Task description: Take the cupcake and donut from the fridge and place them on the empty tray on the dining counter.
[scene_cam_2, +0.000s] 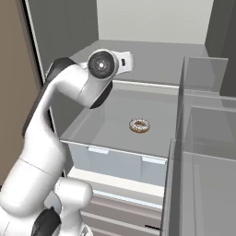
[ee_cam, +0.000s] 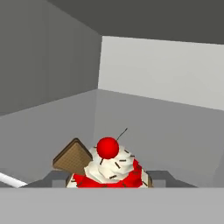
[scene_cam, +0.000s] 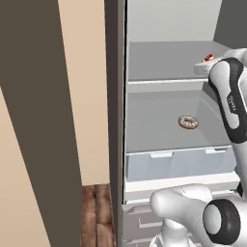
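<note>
Frosting on the tiny red-wrapped, cherry-topped cupcake (ee_cam: 107,168) looks soft and smearable; grip its wrapper sides. Jaws bracket it, contact unclear, near the upper fridge shelf's (scene_cam: 164,65) right edge.

In the left base view the cupcake (scene_cam: 208,58) shows just its cherry top behind the arm's wrist — the rest is covered. In the hand view its wrapper base is cut off low, and the gripper (ee_cam: 108,183) fingertips are mostly hidden — contact can't be told.

looks like a home kitchen: open fridge (scene_cam: 169,125) mid-frame with food on shelves, probably wood flooring (scene_cam: 96,214) at lower left.
</note>
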Controlling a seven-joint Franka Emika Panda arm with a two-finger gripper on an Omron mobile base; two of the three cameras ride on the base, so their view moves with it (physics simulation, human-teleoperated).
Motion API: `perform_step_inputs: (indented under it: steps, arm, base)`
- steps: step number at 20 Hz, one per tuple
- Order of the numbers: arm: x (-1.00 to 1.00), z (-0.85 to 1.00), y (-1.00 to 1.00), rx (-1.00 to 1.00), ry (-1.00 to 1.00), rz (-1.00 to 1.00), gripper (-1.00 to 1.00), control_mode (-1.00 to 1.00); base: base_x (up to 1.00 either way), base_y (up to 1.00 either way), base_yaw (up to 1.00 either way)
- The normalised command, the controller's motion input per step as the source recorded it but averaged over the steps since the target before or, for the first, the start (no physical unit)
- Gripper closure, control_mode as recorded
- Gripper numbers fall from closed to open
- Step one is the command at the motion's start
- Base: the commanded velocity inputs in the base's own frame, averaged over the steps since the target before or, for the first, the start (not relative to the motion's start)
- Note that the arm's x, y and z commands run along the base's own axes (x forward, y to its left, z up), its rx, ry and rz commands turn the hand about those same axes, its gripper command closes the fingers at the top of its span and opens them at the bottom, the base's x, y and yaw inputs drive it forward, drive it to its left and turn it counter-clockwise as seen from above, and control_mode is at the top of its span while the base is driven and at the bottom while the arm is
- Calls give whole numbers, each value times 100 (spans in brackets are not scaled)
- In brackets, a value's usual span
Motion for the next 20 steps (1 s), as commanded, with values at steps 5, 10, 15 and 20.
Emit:
perform_step_inputs:
  steps: [5,10,15,20]
  arm:
    - [-100,0,65,-9,-8,14,100,-100]
    - [-100,-19,36,-1,-26,1,100,-100]
    - [-100,-31,28,2,-10,0,100,-100]
    - [-100,-38,2,6,-17,0,100,-100]
  base:
    - [0,0,0]
    - [0,0,0]
    - [0,0,0]
    - [0,0,0]
